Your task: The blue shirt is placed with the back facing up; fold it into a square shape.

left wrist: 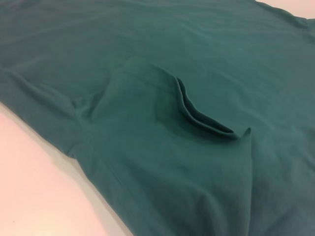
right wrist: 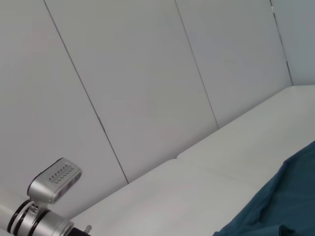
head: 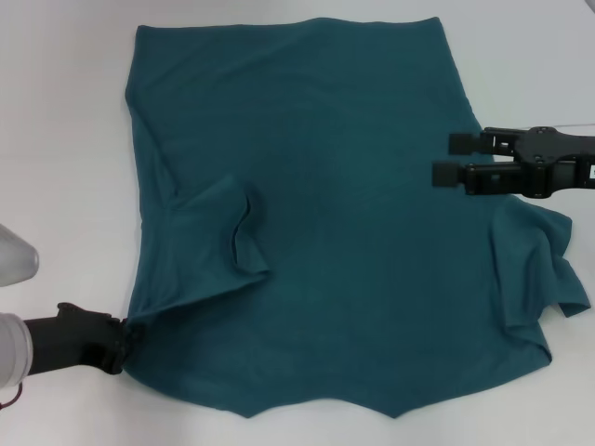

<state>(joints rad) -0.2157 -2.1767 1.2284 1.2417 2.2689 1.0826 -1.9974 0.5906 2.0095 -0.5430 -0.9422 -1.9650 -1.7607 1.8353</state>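
The blue shirt (head: 353,232) lies spread flat on the white table, plain side up. Its left sleeve (head: 218,237) is folded inward over the body, and the left wrist view shows that sleeve's open cuff (left wrist: 197,113) up close. My left gripper (head: 119,342) sits at the shirt's near left corner, shut on the cloth, which is drawn to a point there. My right gripper (head: 450,158) hovers over the shirt's right edge, open, with nothing between its fingers. The right sleeve (head: 544,269) lies rumpled just below it. A strip of the shirt (right wrist: 285,206) shows in the right wrist view.
The white table (head: 56,139) surrounds the shirt, with bare surface at left and far right. Pale wall panels (right wrist: 147,88) stand behind the table. A silver arm segment (right wrist: 49,196) shows low in the right wrist view.
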